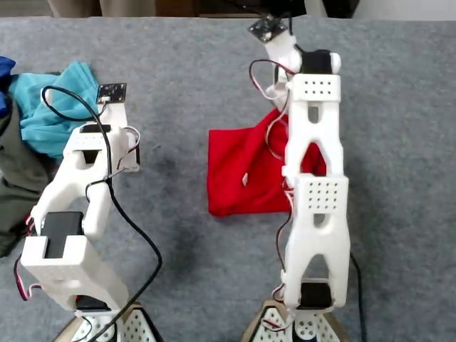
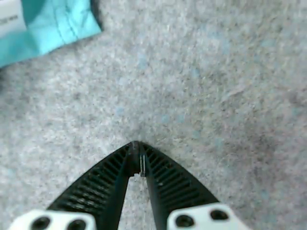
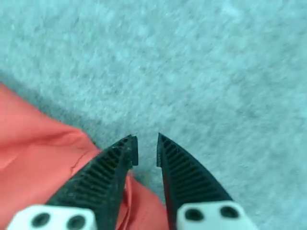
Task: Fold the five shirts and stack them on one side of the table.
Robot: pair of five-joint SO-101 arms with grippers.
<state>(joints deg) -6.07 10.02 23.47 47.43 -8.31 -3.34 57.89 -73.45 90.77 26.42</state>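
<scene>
the red shirt (image 1: 242, 174) lies at the centre of the high view, folded into a rough square with its upper right part rumpled, flat on the grey tabletop (image 1: 178, 78). the right arm crosses above its right edge. in the right wrist view the red shirt (image 3: 33, 158) spreads beneath one finger of the right end effector (image 3: 146, 143). its fingers stand a little apart, bare tabletop shows in the narrow gap, and nothing is clamped between them.

along the left edge of the high view sits a loose pile of unfolded shirts: a teal shirt (image 1: 50, 107) in the upper left, a dark olive shirt (image 1: 18, 178) below it, and a bit of blue cloth (image 1: 6, 68) at the very edge. the left arm stands just right of this pile, its wrist close to the teal shirt. in the left wrist view the left end effector (image 2: 136, 148) has its tips pressed together on nothing, over bare tabletop, with the teal shirt (image 2: 53, 26) near but apart from it.
</scene>
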